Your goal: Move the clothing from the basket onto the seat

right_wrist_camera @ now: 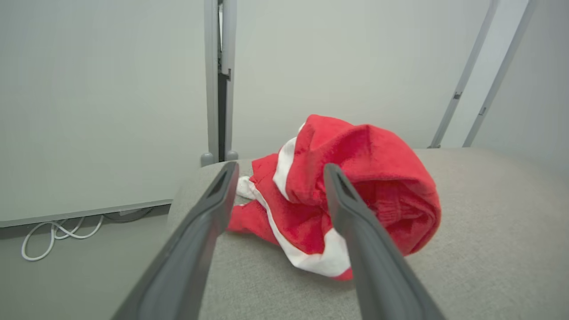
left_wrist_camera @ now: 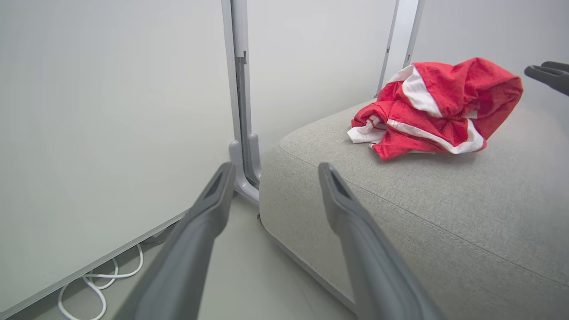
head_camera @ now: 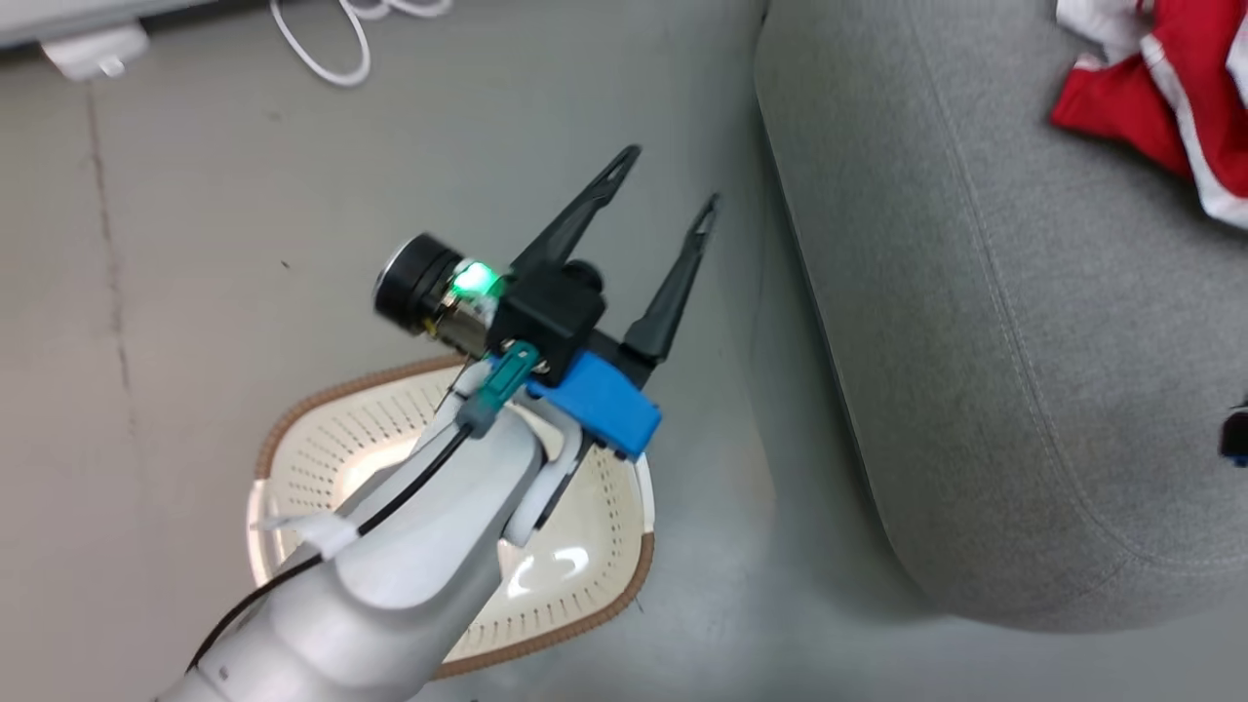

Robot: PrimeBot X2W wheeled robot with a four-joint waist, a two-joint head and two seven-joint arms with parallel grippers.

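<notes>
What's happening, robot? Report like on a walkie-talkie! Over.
Left gripper open, empty, beside basket. Right gripper open, empty, facing clothing. Clothing heaped on seat. Nothing blocking.

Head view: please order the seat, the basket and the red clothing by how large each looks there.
Largest: seat.
Middle: basket, partly behind the left arm.
Smallest: clothing, but the picture's edge cuts it off, so its full size is unsure.
</notes>
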